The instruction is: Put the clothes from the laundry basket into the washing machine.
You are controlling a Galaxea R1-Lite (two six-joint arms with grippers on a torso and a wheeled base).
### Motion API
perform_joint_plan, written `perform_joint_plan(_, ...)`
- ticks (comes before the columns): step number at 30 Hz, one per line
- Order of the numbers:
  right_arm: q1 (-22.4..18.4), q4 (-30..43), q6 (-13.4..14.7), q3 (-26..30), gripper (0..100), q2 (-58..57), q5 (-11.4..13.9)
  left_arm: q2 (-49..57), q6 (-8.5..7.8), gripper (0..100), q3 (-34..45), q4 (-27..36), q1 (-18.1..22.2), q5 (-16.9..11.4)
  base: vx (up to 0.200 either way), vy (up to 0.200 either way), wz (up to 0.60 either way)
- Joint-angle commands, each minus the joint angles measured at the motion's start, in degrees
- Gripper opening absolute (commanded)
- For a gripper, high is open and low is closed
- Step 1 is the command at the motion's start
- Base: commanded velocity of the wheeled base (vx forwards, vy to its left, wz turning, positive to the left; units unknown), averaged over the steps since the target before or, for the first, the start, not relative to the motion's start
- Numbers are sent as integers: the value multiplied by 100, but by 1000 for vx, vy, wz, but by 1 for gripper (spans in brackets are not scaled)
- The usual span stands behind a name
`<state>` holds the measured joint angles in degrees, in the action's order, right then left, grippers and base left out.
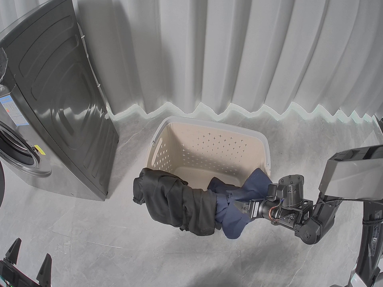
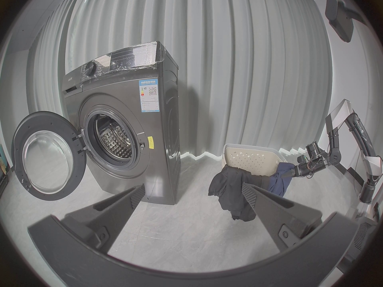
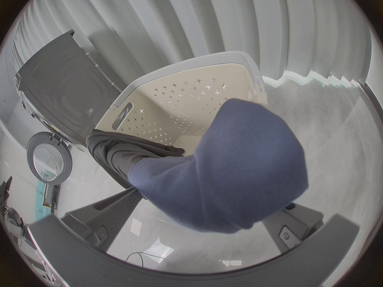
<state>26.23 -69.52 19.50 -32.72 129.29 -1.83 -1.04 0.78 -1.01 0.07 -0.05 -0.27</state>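
The laundry basket point(image 1: 217, 125) stood on the floor, with the washing machine point(image 1: 60, 100) off to its left, its door point(image 2: 48, 156) swung open. A black garment point(image 1: 175, 204) hung over the basket's near rim, spilling outside. Just beside it, at the basket's near right corner, a navy garment point(image 1: 235, 218) was bunched over the right claw point(image 1: 239, 205), whose fingers stood apart under the cloth. The left claw point(image 1: 28, 260) hung well away from the basket, fingers spread wide, holding nothing

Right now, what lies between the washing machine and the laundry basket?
Mostly bare floor, in the head view; a black garment draped over the laundry basket's near corner hangs into that gap.
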Motion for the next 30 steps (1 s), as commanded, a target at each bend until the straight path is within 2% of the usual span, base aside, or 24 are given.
perform_joint_plan(1, -4, 0, 18, -112, 100, 43, -11, 104, 1, 100, 92, 1, -4, 0, 0, 0, 0)
perform_joint_plan(2, -4, -9, 18, -112, 0, 52, -11, 104, 10, 100, 92, -7, 5, 0, 0, 0, 0)
perform_joint_plan(10, 5, -17, 133, -59, 0, 78, -11, 104, 10, 100, 92, 1, 5, 0, 0, 0, 0)
perform_joint_plan(17, 172, -17, 150, 143, 0, -326, -11, 104, 10, 100, 92, -7, 5, 0, 0, 0, 0)
perform_joint_plan(30, 409, -17, 159, 1048, 0, -1908, -11, 104, 1, 100, 92, -7, -4, 9, 0, 0, 0)
